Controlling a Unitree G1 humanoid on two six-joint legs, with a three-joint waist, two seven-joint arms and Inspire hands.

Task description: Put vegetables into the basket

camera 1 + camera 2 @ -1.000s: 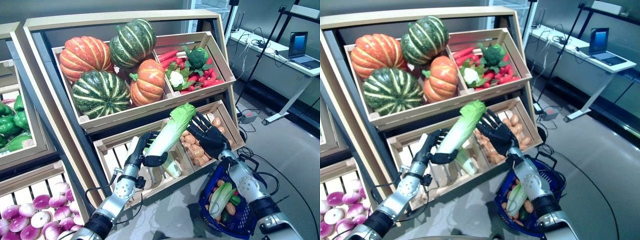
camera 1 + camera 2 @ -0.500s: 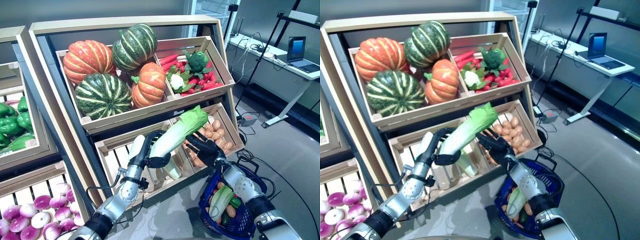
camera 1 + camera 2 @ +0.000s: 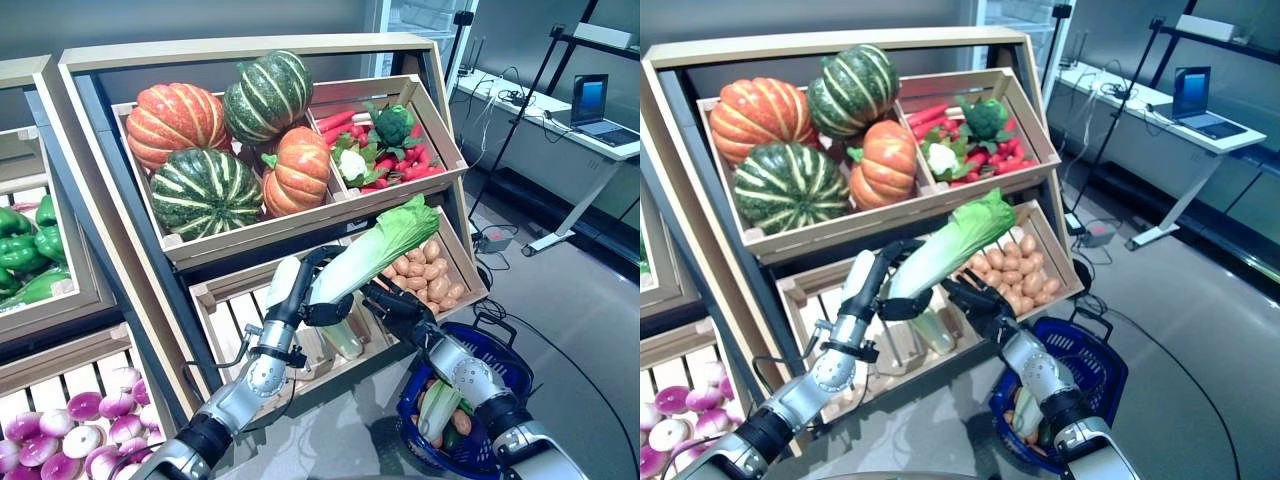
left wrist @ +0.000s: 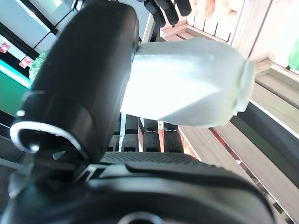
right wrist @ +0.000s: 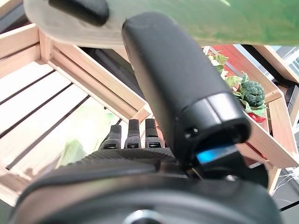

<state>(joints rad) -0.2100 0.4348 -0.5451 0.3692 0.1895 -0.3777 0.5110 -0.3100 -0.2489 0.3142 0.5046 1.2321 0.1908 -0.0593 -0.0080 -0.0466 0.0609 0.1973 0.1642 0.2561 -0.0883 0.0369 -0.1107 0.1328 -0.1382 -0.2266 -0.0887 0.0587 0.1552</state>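
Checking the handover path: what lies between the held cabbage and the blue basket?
The right hand, open beneath the cabbage held by the left hand, lies above the blue basket; the left eye view shows it.

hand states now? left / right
Left hand: shut on the cabbage, gripping its white stalk.
Right hand: open, fingers straight, just under the cabbage beside the left hand.
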